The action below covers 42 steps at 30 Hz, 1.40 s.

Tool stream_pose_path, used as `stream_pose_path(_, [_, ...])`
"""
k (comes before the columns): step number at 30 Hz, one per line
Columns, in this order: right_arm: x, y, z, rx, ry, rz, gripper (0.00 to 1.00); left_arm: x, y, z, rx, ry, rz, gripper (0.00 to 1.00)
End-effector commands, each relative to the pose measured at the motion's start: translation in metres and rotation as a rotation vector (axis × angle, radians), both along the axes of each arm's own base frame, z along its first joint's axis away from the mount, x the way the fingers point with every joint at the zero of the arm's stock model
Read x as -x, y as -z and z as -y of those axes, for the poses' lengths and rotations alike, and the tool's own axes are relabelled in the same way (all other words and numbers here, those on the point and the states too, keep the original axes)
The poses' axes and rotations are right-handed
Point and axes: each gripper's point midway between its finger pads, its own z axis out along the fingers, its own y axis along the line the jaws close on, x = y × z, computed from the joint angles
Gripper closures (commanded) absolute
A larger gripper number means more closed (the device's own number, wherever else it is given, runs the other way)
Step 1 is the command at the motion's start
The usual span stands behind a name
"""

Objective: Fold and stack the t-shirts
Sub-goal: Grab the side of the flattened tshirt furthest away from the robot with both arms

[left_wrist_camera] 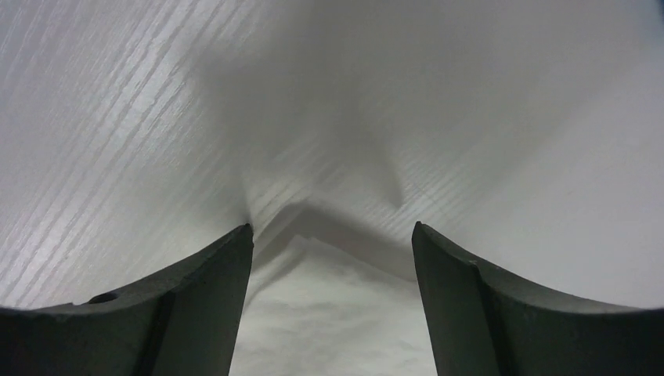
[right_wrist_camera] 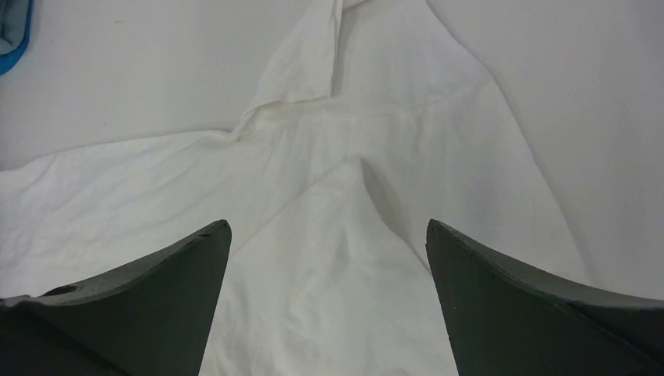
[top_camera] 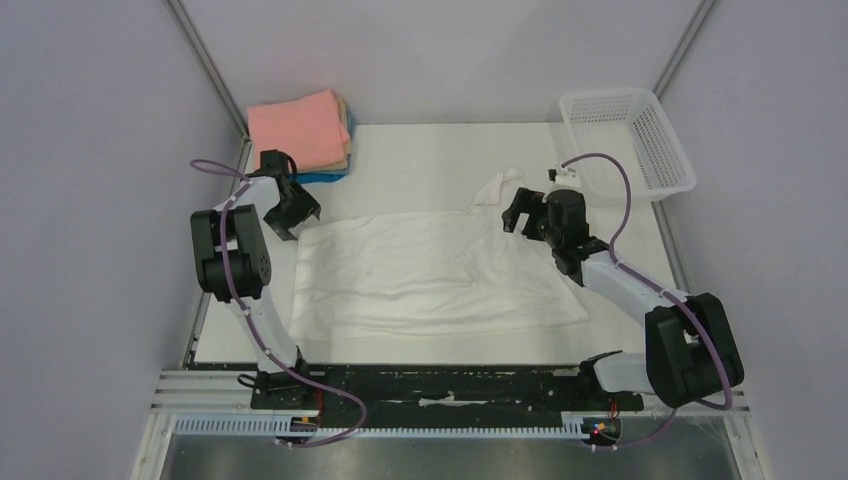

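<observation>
A plain white t-shirt (top_camera: pixel 440 275) lies spread across the middle of the table, one sleeve (top_camera: pixel 500 185) pointing to the back. Folded t-shirts are stacked at the back left: salmon-pink (top_camera: pixel 298 125) on top, tan under it, bright blue (top_camera: pixel 325 176) at the bottom. My left gripper (top_camera: pixel 292 218) is low at the white shirt's far left corner, open. In the left wrist view that corner (left_wrist_camera: pixel 329 313) lies between the spread fingers (left_wrist_camera: pixel 211 298) of the gripper (left_wrist_camera: pixel 330 227). My right gripper (top_camera: pixel 516 215) hovers open over the shirt's right part; in its wrist view the gripper (right_wrist_camera: pixel 327 223) frames creased cloth (right_wrist_camera: pixel 337 258).
A white lattice basket (top_camera: pixel 655 150) stands at the back right corner. Grey walls close in the table on the left, back and right. A sliver of the blue shirt (right_wrist_camera: pixel 11 35) shows at the top left of the right wrist view.
</observation>
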Motion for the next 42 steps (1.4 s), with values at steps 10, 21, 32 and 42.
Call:
stream_pose_path(10, [-0.024, -0.016, -0.009, 0.006, -0.027, 0.067, 0.02, 0.009, 0.011, 0.020, 0.094, 0.223, -0.054, 0.38])
stream_pose_path(21, [-0.034, -0.009, -0.013, 0.015, -0.030, 0.036, 0.02, 0.016, 0.015, 0.027, 0.121, 0.283, -0.044, 0.78])
stream_pose_path(32, [-0.103, -0.011, -0.029, 0.171, -0.034, 0.017, 0.02, 0.000, -0.020, 0.031, 0.100, 0.288, 0.138, 0.98])
stream_pose_path(42, [-0.192, 0.030, -0.039, 0.281, 0.091, -0.048, 0.12, -0.003, -0.040, 0.028, 0.070, 0.227, 0.275, 0.98])
